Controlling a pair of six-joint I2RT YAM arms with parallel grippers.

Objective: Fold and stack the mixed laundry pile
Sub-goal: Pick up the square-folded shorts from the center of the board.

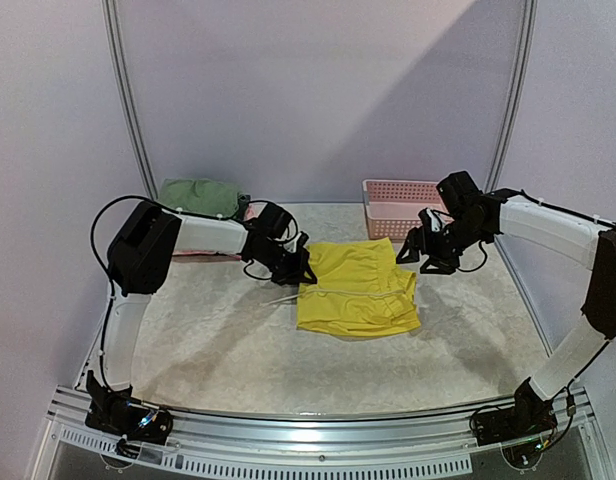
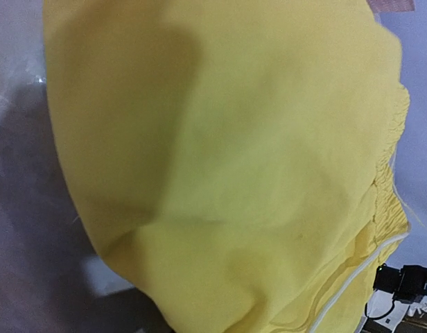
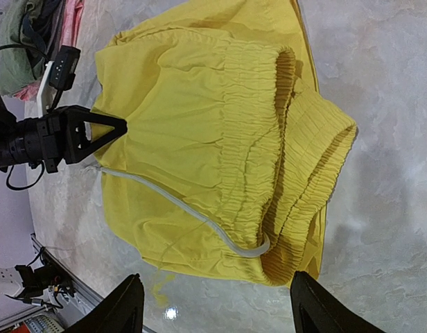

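The bright yellow shorts [image 1: 358,288] lie flat in the middle of the table, elastic waistband to the right, and a white drawstring [image 3: 172,201] trails across them. My left gripper [image 1: 306,272] is shut on the shorts' left edge, its tip [image 3: 120,128] pinching the fabric. Yellow cloth [image 2: 234,173] fills the left wrist view and hides those fingers. My right gripper [image 1: 428,255] hangs open just above the waistband end, its fingertips [image 3: 120,305] wide apart with nothing between them. The olive-green shirt [image 1: 198,195] sits bunched at the back left.
A pink lattice basket [image 1: 403,200] stands at the back right, close behind my right wrist. Some pink fabric [image 1: 250,212] shows beside the green shirt. Curved metal rails and white walls close in the table's back and sides.
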